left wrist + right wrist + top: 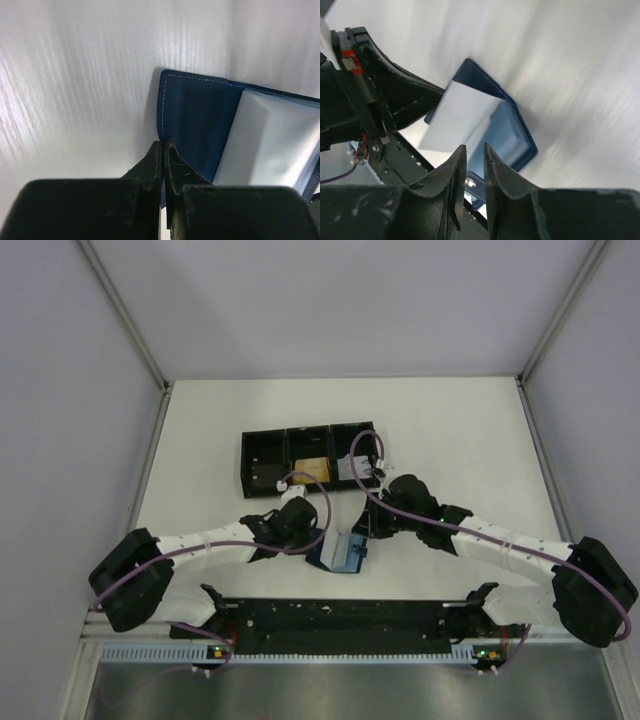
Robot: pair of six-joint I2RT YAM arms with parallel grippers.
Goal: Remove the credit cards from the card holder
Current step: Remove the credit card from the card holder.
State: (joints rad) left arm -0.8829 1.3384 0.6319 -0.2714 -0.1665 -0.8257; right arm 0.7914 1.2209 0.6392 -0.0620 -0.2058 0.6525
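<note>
We have our left fingers point(163, 148) clamped on the left edge of the floppy card holder point(195, 115), and we judge our right fingers point(474, 150), slightly apart, should pinch each stiff, slick card by its edge.

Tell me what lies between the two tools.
The open card holder lies between them in the top view; the left tool pinches its edge, the right tool hovers near it.

Matt stitched leathery card holder point(192, 117), glossy table point(75, 100)
</note>
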